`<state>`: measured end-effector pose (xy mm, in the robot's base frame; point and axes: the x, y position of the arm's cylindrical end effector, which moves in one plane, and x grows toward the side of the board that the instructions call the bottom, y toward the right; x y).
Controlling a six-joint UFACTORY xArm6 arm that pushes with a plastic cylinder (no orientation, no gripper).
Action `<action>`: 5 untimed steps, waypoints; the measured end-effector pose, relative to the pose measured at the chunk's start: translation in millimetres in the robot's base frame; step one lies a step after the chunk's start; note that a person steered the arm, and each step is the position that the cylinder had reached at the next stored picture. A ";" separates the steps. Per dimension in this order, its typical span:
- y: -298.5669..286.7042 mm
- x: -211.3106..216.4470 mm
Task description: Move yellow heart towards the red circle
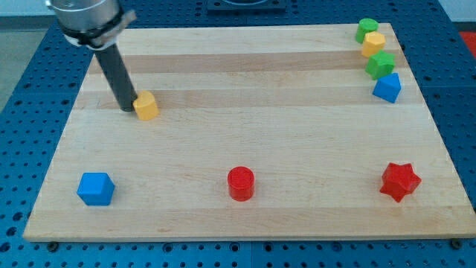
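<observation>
So the yellow heart [146, 106] sits in the upper left part of the desk [245, 138], and the red circle [240, 183] is well apart from it, down near the view's bottom, roughly mid-board. Nothing stands btw the two, just bare wood.

Other stuff around: a blue cube-ish block [96, 188] at bottom left, well left of the red circle. A red star [400, 181] at bottom right. Top right corner has a tight column of four: a green block [366, 30] (shape hard to make out), right under it a yellow block [373, 44], touching or nearly, then another green block [381, 65], then a blue block [387, 88] w/ a pointed top. All of those are far from the heart.

Surface is a light wooden board w/ visible plank stripes, lying on a blue perforated base [30, 112] that shows on all sides.

No fingers on this rig, so nothing to call wide or narrow, just a straight dark rod. My tip [128, 109] is down on the board just at the heart's left side, touching it or v. close, can't tell which. Rod leans up to the silver arm end at the view's top left.
</observation>
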<state>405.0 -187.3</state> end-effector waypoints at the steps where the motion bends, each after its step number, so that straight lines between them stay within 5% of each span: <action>1: 35.5 4.5; 5: 160.5 32.0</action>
